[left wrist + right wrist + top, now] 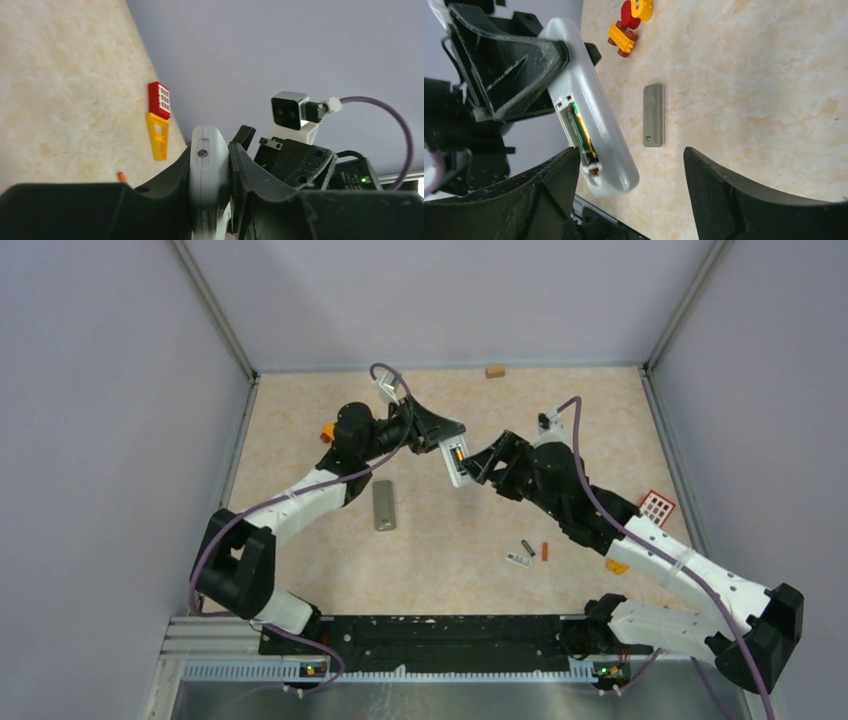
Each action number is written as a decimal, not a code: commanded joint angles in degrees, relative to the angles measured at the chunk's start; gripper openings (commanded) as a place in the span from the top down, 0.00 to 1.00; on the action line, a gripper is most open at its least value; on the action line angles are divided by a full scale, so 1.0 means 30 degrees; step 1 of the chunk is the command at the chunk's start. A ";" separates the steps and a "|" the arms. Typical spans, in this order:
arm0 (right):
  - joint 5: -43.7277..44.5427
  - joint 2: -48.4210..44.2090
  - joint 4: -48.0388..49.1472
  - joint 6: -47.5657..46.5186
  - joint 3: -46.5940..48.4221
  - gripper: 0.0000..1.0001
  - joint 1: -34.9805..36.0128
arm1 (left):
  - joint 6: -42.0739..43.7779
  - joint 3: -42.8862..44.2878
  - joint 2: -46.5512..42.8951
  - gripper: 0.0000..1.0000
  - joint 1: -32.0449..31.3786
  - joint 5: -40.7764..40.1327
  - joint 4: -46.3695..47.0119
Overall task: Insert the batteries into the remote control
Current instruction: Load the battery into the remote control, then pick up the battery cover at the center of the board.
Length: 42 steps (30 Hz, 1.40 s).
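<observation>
Remote control point(599, 125) sits pinched in the left gripper point(209, 150) above the table point(450, 540); the right wrist and top views show 1 seated battery point(583, 134) in its open bay; right gripper point(630, 152) spreads wide beside it; only the top view shows 1 dark battery point(527, 547) and 1 orange battery point(545, 550) lying loose.

This looks like a robot test cell in a laboratory, because plain grey-violet walls point(110, 420) joined by metal corner posts point(214, 308) close a beige marbled table top point(440, 550) on three sides, and a black mounting rail point(440, 632) runs along the lower edge of the top view.
</observation>
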 commanded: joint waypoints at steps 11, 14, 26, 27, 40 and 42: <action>0.0288 -0.1382 -0.4737 -0.7081 0.0415 0.30 -0.0302 | 1.1017 0.1005 -0.2966 1.00 0.0906 -0.0544 -0.7509; 0.0751 0.0587 -0.7528 -0.7434 0.0604 0.45 -0.0304 | 1.0728 -0.0139 -0.3684 1.00 0.0892 -0.0867 -0.7154; -0.0705 0.1938 -0.6839 -0.9261 -0.3868 0.44 -0.0304 | 0.9992 -0.3134 -0.5441 1.00 0.0910 -0.1466 -0.5802; -0.0931 0.2078 -0.6290 -0.9365 -0.4237 0.42 -0.0322 | 1.0221 -0.3074 -0.5528 1.00 0.0921 -0.1443 -0.6197; -0.1209 0.5238 -0.4209 -1.0476 -0.4632 0.32 -0.0390 | 0.9144 -0.2678 -0.5511 1.00 0.2746 0.1202 -0.4994; -0.1007 0.5588 -0.4383 -1.0295 -0.4464 0.31 -0.0392 | 0.9099 -0.2789 -0.5498 1.00 0.2934 0.1463 -0.4730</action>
